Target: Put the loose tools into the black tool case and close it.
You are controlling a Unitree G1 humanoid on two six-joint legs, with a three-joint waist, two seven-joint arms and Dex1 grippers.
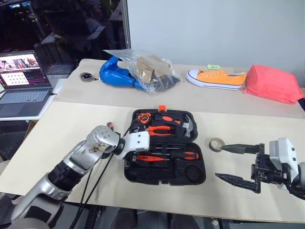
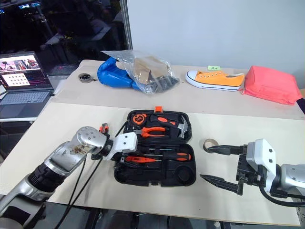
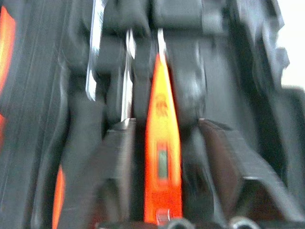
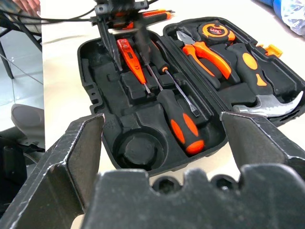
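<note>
No readable text, laptop screen and tape measure markings illegible

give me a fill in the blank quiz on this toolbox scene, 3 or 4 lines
1. The black tool case lies ____ on the table, its lid not shut.
2. The small tape roll lies on the table outside the case, near the ____ gripper.
3. Between the left gripper fingers lies the all-orange ____ screwdriver.
4. On the far table, the orange ____ lies beside a red pouch.

Missing words: open; right; tester; shoe
</note>
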